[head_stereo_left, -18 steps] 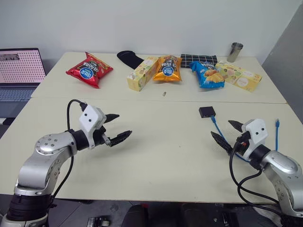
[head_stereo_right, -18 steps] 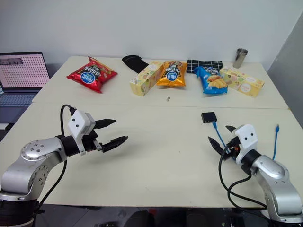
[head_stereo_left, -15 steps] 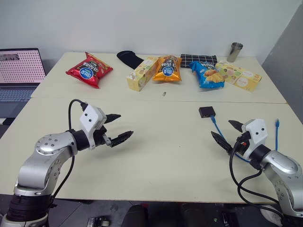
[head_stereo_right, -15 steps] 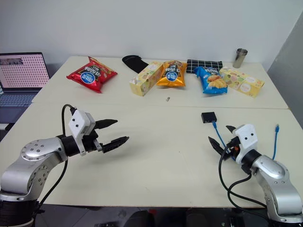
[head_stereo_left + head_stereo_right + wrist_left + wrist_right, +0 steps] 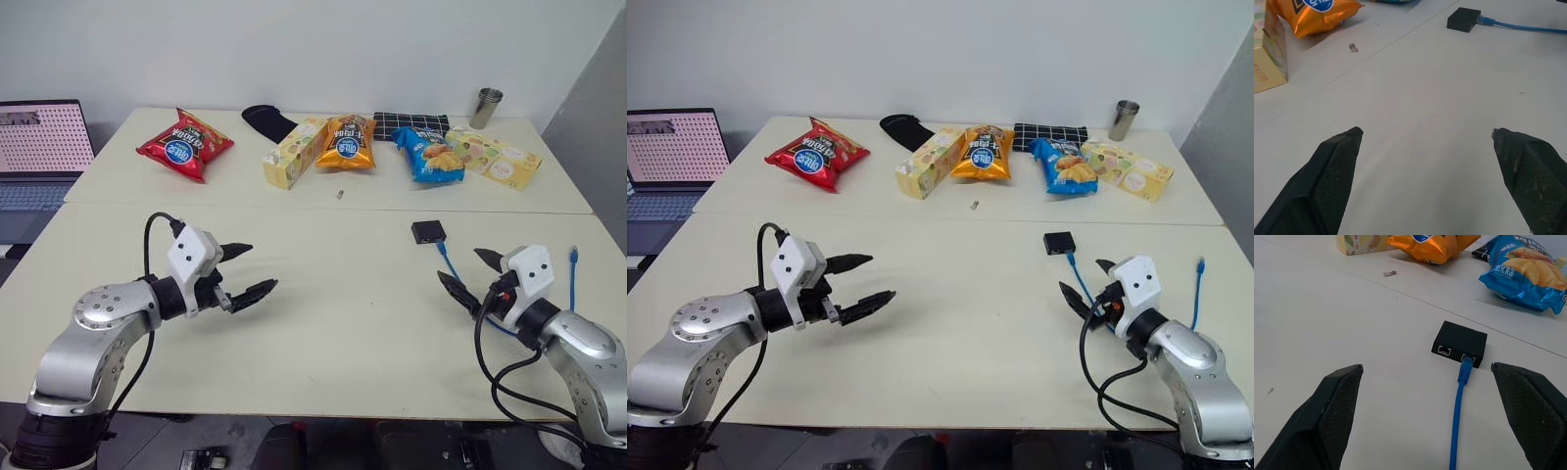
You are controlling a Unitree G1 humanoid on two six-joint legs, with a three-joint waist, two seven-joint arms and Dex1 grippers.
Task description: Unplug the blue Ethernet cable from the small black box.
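Cable still plugged in — both grippers spread wide and empty, short of the box.

The small black box (image 5: pixel 1460 341) lies flat on the table (image 5: pixel 343 323) at about three o'clock from its centre, and the blue Ethernet cable (image 5: pixel 1456 418) sits seated in one of the box's two ports, its cord running back toward the right gripper (image 5: pixel 468 278) and looping round to a loose plug (image 5: pixel 573 255) at about three o'clock. The right gripper hovers at five o'clock from the box, fingers parted and holding nothing, pointed along the cord — probably lined up so it can pinch the plug. The left gripper (image 5: pixel 248 269), likewise open and empty, hangs over bare table at nine o'clock, well apart from the box; it would likely need to pin the light box so it does not drag. Snack bags (image 5: pixel 349 143) lie along the far edge, clear of the work.
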